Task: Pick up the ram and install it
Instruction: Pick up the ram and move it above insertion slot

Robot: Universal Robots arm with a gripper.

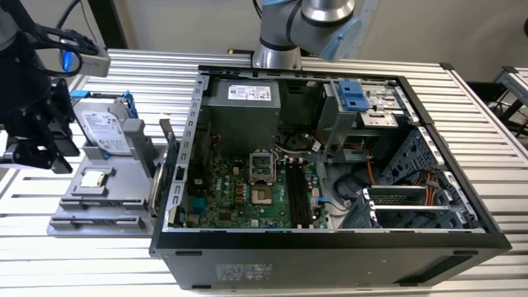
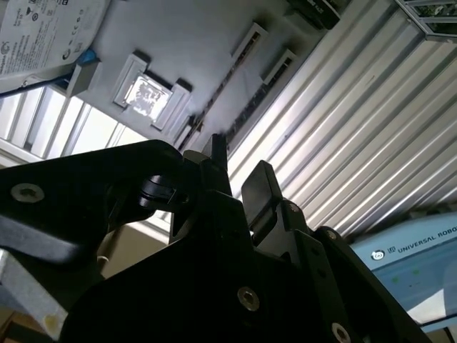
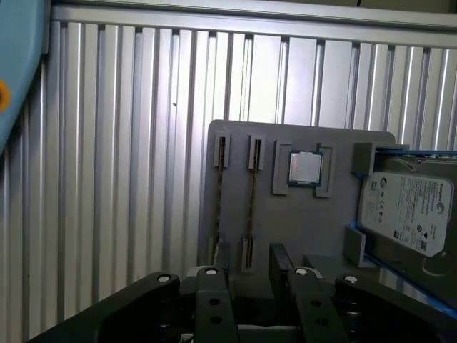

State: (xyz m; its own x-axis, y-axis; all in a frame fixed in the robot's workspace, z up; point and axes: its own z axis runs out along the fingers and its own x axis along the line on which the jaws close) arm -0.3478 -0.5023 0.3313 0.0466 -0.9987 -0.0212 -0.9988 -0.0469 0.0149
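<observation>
slatted counter (image 1: 83, 266), grey tray (image 1: 115, 201) at 9 o'clock of the case (image 1: 330, 260), exterior view; pincer (image 3: 261, 259) parted, empty, near ram (image 3: 251, 193); best straddle its thin edge squarely.

Arm (image 1: 318, 18) cut off at exterior view's top edge. Hard drive (image 3: 407, 211) cut by edge in first wrist view. Ram (image 3: 252, 207) edge-on in holder (image 3: 314, 221) slot, chips too thin to tell. Gripper (image 2: 239, 161) body hides part of holder in second wrist view.
</observation>
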